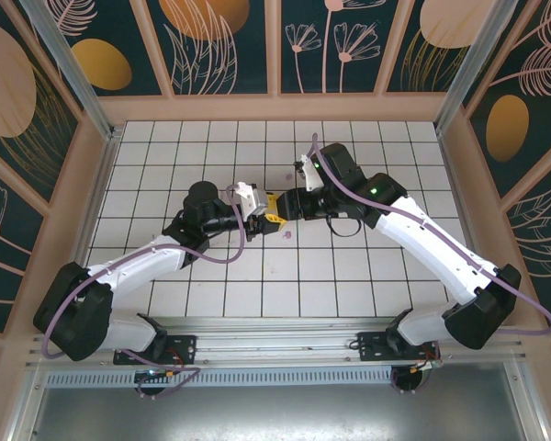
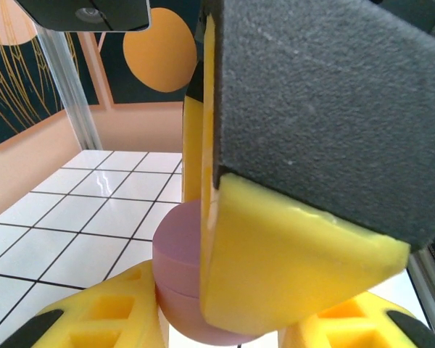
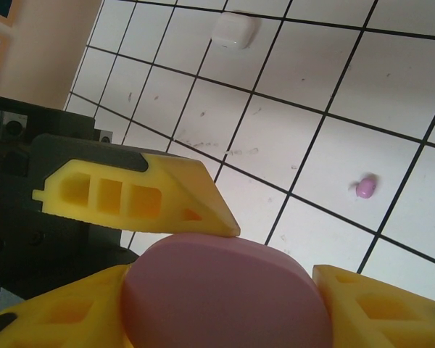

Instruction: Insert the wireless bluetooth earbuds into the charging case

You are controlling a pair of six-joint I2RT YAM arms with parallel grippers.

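1. The table (image 1: 165,165) is a white tile grid with a raised wooden rim on three sides. The case is held near its centre, well away from every rim.
2. The left arm (image 1: 138,262) and right arm (image 1: 432,239) reach inward. The left gripper (image 1: 272,219) and right gripper (image 1: 285,209) meet tip to tip over the case.
3. Right wrist view: the lilac case (image 3: 225,290) sits clamped between the right gripper's two yellow fingers, one at each side. One finger of the left gripper (image 3: 130,192) lies across the top of the case.
4. Left wrist view: the left gripper's fingers stand apart, with the case and a right finger (image 2: 290,246) between them. Whether they grip the case cannot be told.
5. A white case (image 3: 234,30) lies on the tiles, well apart from the lilac case, in the right wrist view.
6. One lilac earbud (image 3: 366,187) lies loose on a tile near the case, apart from both grippers.
7. From above, open tiles lie on all sides of the case.
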